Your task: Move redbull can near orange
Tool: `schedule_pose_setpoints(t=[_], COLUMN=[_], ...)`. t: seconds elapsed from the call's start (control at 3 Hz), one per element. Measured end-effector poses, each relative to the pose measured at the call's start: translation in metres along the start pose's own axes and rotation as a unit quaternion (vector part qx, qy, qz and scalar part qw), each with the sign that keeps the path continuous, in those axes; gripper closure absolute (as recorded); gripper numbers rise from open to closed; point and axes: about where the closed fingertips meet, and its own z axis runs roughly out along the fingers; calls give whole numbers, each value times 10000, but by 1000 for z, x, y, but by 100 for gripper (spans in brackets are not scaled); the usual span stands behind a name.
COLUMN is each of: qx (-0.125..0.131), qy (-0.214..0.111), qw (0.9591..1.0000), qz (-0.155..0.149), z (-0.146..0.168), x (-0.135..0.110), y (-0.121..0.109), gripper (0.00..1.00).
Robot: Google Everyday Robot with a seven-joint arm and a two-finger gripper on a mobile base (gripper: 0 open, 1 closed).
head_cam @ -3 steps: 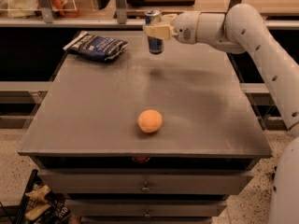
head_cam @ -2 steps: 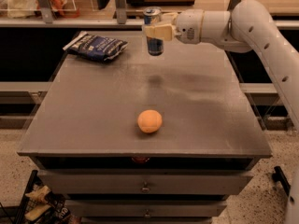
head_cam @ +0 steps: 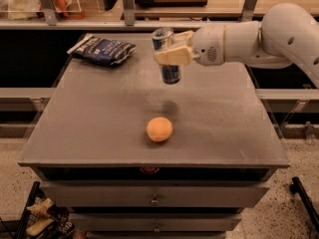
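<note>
Fingers of the gripper (head_cam: pixel 168 55) are clamping the redbull can (head_cam: pixel 171 74), hiding its middle; only its silver top and dark blue base are showing. It is hanging upright above the table (head_cam: pixel 99 114), the orange (head_cam: pixel 159 129) lying below the jaws, well apart.

The redbull can (head_cam: pixel 170 73), slim, blue and silver with a silver top, hangs upright above the tabletop (head_cam: pixel 99 123), clamped at mid-height by the gripper (head_cam: pixel 168 55). The round, dull-skinned orange (head_cam: pixel 159 129) rests nearer the front edge, apart from the can.
</note>
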Motion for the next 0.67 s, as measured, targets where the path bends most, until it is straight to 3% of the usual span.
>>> schedule_pose_setpoints(t=[0.33,0.67], qx=[-95,-89], qy=[113,98], qw=[9999,9999], qz=[81,67], z=[6,6], x=[14,12], y=[9,8], gripper=[100,100])
